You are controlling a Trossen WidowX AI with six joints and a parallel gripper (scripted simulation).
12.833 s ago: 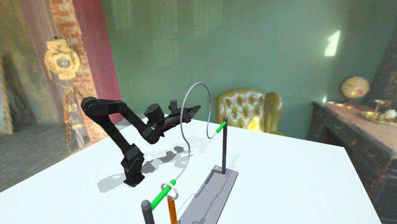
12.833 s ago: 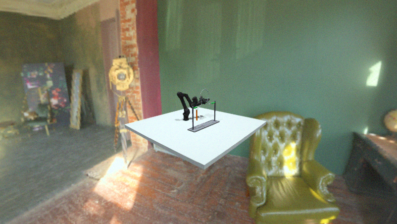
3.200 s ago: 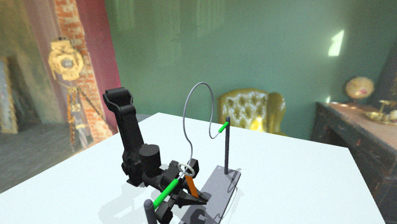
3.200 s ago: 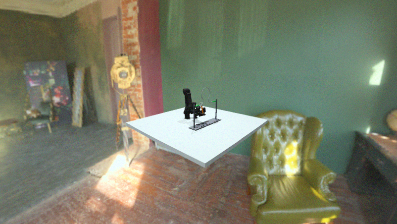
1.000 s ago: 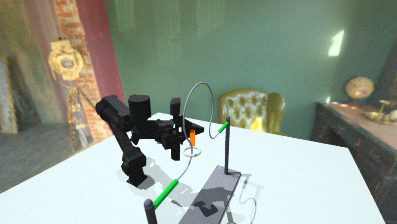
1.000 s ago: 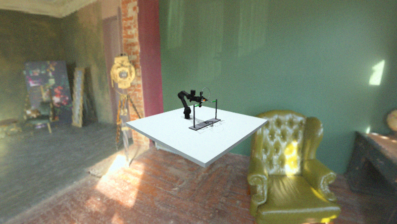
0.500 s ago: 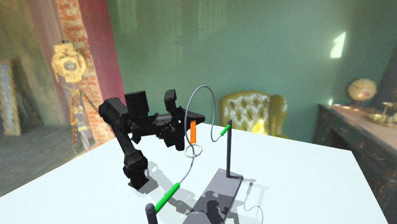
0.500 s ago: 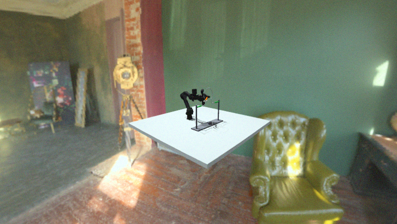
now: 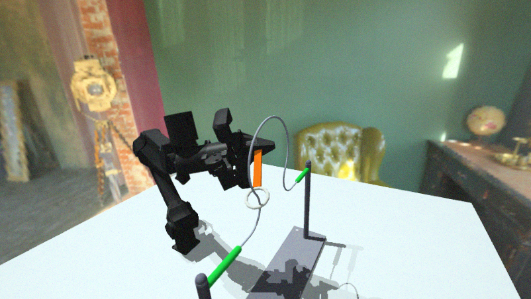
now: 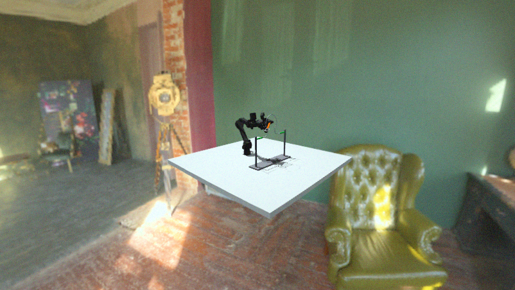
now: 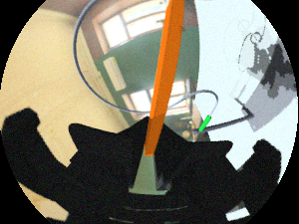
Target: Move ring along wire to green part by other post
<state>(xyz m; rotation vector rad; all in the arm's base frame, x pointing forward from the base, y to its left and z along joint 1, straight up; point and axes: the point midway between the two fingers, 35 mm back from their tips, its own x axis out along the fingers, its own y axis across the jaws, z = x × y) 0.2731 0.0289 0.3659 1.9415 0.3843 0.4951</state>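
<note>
Hanging below tool [image 9: 260,148], ring [image 9: 257,198], handle [image 9: 257,169] clamped

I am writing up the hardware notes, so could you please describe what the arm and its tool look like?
The arm is matte black throughout, built from blocky, angular links on a chunky black base. The tool is black too, with two flat tapered fingers. No cables, labels or markings can be made out.
</note>
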